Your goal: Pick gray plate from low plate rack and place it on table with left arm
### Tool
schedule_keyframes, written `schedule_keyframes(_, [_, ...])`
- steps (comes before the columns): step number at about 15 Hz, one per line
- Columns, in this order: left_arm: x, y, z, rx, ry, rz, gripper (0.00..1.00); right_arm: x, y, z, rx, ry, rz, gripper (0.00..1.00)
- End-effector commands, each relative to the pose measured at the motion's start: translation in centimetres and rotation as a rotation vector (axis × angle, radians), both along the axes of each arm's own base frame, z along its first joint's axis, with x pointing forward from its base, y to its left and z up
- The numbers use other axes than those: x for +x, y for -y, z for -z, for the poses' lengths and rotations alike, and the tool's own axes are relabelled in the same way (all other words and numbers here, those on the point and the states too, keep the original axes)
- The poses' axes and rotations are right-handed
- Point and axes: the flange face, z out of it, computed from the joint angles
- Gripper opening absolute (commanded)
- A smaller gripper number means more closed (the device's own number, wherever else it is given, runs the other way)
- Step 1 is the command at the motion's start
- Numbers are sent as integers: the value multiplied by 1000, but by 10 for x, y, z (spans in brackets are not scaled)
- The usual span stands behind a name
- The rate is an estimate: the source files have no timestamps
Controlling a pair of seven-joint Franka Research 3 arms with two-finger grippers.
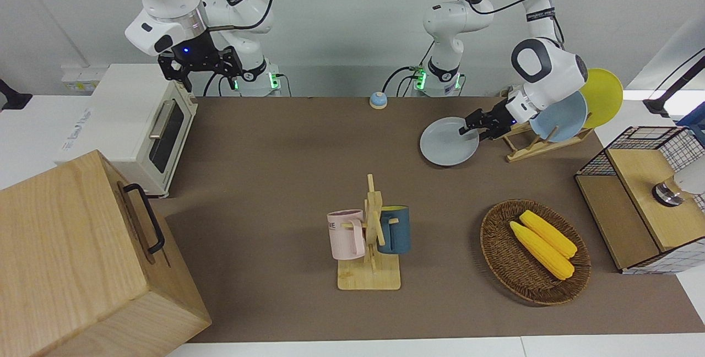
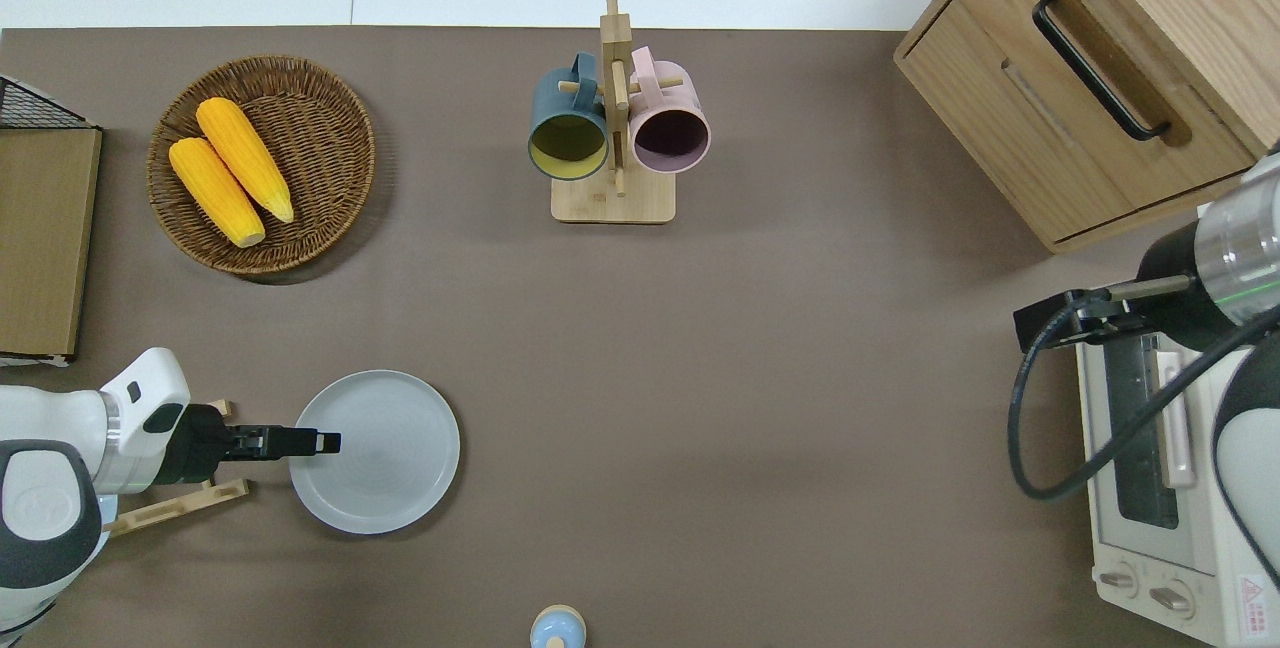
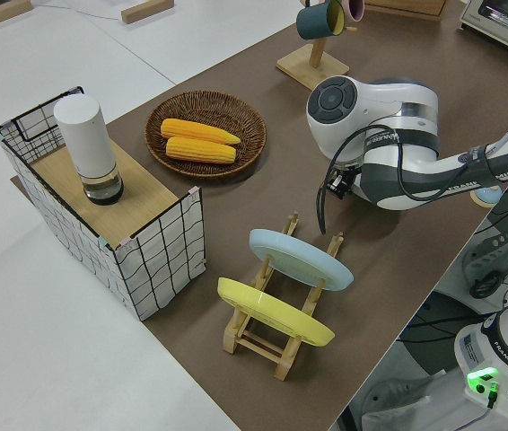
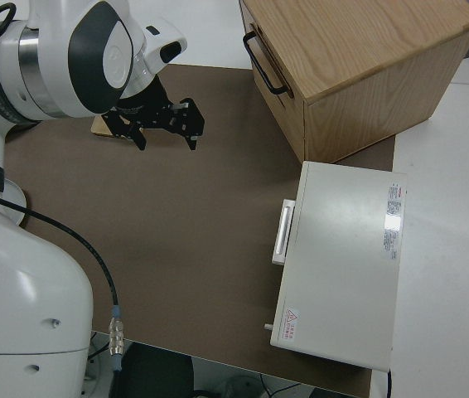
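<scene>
Placing step, nearly done. My left tool (image 2: 325, 442) open at rim of gray plate (image 2: 385, 468), plate out of low plate rack (image 1: 531, 145), lying flat or near flat on surface (image 2: 700, 378) just beside rack; contact unclear. Next: retract without dragging plate. Light blue plate (image 1: 562, 117), yellow plate (image 1: 603, 95) in rack. Open mat all round plate; basket (image 2: 262, 164) well apart. Right arm parked.

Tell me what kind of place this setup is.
Probably a robotics lab staged as a kitchen counter: two white robot arms mounted at a brown-matted table, with a toaster oven, a low plate rack holding plates, and a mug tree laid out like props.
</scene>
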Motion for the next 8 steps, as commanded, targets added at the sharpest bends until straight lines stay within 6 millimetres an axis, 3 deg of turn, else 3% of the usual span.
schedule_keyframes(1, [1, -11, -7, 48, 24, 11, 878, -2, 2, -4, -8, -1, 15, 983])
schedule_keyframes(6, [11, -15, -27, 123, 28, 5, 897, -2, 2, -4, -8, -1, 15, 983])
schedule_keyframes(8, [18, -9, -45, 183, 21, -5, 930, -2, 2, -4, -8, -1, 15, 983])
